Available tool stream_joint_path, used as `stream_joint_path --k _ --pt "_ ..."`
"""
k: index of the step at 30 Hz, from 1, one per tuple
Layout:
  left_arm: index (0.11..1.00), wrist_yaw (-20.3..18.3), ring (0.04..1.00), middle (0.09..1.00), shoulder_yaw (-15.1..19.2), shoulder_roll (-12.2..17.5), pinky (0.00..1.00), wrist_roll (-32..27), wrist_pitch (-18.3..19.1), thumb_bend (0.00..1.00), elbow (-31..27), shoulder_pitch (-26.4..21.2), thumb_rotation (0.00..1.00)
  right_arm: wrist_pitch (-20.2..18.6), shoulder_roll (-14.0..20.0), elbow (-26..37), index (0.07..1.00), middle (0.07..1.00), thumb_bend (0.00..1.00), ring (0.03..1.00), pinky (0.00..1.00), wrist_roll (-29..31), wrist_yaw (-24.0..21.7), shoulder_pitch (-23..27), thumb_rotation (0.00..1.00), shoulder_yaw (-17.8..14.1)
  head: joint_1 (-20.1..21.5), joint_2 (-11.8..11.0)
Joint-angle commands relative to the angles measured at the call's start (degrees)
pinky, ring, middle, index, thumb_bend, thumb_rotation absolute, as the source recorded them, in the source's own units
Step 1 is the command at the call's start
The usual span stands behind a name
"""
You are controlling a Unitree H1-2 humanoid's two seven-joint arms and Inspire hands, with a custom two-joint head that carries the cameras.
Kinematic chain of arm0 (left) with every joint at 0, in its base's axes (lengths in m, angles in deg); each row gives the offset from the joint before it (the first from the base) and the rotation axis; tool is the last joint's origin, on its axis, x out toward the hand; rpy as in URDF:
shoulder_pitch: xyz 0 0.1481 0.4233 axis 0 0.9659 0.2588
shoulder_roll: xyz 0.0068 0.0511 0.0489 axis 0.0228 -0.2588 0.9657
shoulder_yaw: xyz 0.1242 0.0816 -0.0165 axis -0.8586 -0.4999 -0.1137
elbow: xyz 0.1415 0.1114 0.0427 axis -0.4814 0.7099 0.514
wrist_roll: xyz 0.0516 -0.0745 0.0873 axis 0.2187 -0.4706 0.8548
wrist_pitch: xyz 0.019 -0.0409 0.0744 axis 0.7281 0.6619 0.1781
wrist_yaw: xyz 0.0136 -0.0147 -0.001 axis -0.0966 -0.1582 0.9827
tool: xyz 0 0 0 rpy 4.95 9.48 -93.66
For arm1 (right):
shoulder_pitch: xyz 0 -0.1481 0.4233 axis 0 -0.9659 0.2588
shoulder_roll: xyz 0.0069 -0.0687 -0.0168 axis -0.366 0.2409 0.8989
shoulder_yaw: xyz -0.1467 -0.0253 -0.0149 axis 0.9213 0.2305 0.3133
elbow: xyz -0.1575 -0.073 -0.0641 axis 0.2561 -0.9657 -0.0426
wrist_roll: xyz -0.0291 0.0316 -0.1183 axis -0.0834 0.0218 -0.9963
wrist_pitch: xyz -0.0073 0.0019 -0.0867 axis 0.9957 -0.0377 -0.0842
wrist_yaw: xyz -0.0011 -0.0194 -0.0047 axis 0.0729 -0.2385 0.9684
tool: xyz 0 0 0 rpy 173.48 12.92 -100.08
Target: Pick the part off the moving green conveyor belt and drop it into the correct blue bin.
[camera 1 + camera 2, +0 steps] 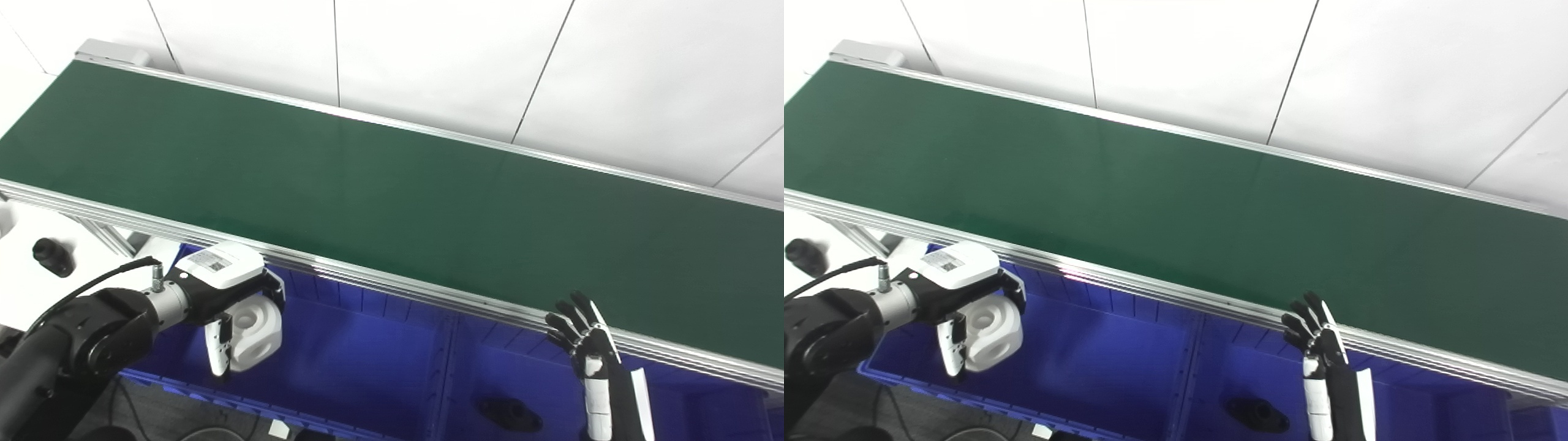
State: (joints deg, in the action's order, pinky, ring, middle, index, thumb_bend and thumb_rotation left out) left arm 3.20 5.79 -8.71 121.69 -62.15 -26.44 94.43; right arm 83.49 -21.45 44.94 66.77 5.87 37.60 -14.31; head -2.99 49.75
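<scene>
Two blue bins are sitting below the near rail of the green conveyor belt [392, 190]. The left hand [236, 306] is gripping a white part [257, 331] with round holes, holding it over the left blue bin [349, 361]. The right hand [582, 343] is hovering by the rail over the right blue bin [527, 373], fingers spread, holding nothing. A black part [509, 414] is lying in that bin. The left eye view is showing more of a black knob [52, 256] on the white surface at far left.
</scene>
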Motion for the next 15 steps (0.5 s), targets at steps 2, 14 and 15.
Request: stream_joint_path --k 2,14,15 --pt "0.729 -3.71 0.802 0.794 0.64 2.24 0.74 -0.77 3.14 0.89 -3.76 -1.76 0.43 0.31 -0.32 1.38 0.932 0.871 0.76 0.831 0.79 -0.41 -0.2 -0.57 1.0 0.49 0.19 0.12" --pt "0.727 -2.66 0.789 0.785 4.48 1.05 0.7 -5.26 4.93 0.89 -7.78 -1.15 0.37 0.95 -1.14 1.96 0.94 0.876 0.75 0.84 0.79 -0.89 0.04 -1.45 1.0 1.32 1.97 0.29" --pt "0.72 -1.13 0.78 0.778 5.13 0.43 0.68 -6.27 4.24 0.89 -8.05 -0.84 0.35 0.95 -1.2 2.05 0.941 0.877 0.75 0.842 0.8 -1.04 0.08 -1.55 1.0 1.39 2.3 0.24"
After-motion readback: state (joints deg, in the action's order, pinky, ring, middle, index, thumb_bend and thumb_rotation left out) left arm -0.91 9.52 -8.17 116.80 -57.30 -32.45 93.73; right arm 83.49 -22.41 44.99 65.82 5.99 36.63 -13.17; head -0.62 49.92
